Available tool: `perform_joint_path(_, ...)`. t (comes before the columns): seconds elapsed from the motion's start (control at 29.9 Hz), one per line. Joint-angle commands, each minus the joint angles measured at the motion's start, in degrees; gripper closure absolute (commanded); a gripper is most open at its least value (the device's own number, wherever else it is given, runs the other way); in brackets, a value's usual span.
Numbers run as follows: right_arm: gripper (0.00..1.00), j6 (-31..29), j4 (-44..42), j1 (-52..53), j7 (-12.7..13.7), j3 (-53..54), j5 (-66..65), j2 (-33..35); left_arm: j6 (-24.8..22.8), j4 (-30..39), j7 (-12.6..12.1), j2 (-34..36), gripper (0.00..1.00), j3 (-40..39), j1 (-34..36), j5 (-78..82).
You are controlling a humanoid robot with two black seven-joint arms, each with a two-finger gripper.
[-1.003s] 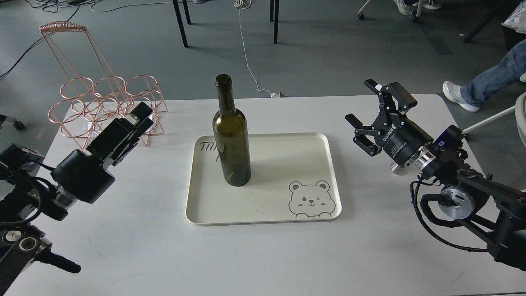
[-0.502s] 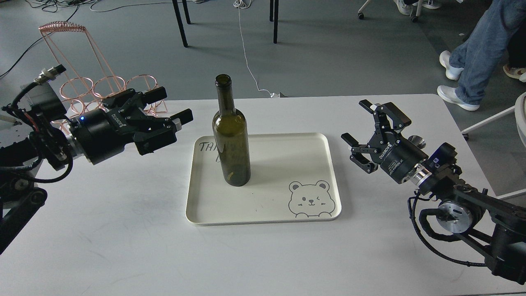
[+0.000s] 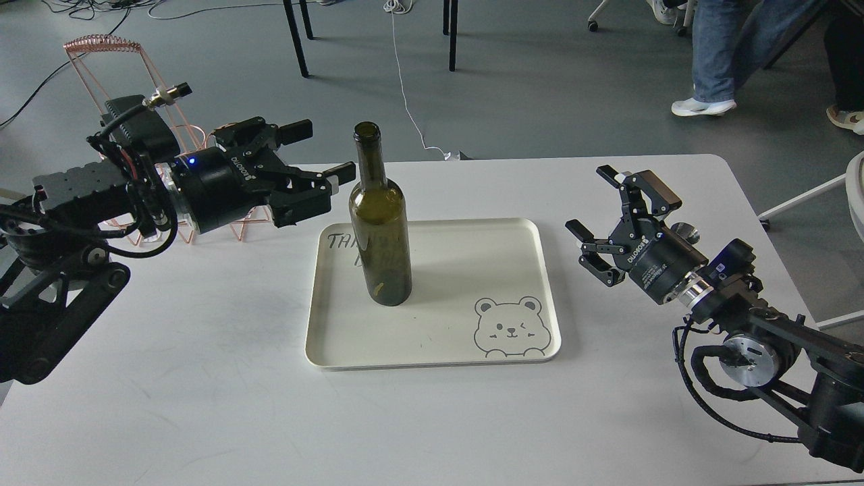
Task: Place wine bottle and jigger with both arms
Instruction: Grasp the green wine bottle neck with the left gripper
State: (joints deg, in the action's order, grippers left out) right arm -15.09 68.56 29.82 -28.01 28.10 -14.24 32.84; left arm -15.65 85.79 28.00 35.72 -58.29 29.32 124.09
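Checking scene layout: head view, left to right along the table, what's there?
Copper wire rack → left gripper → wine bottle on the tray → bear drawing → right gripper → jigger.

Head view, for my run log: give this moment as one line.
left pincer: open, beside wine bottle neck | right pincer: open, empty | wine bottle: upright on tray | jigger: behind right arm

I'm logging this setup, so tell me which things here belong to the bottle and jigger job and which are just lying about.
Part of the job:
- wine bottle, upright on the tray
- jigger, mostly hidden behind the right gripper
- left gripper, open beside the bottle's neck
- right gripper, open

Just lying about:
- copper wire rack
- table
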Motion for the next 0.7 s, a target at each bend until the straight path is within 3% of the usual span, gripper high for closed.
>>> perform_joint_path(0.0,0.01,0.1,0.0,-0.3,0.0,0.5,0.0,0.0,-0.2,-0.1,0.0,-0.7,0.02,1.7,0.3,0.0)
perform_joint_path(0.67,0.01,0.1,0.0,-0.9,0.0,0.9,0.0,0.1,-0.1,-2.2,0.0,-5.3,0.04,5.1,3.6,0.0)
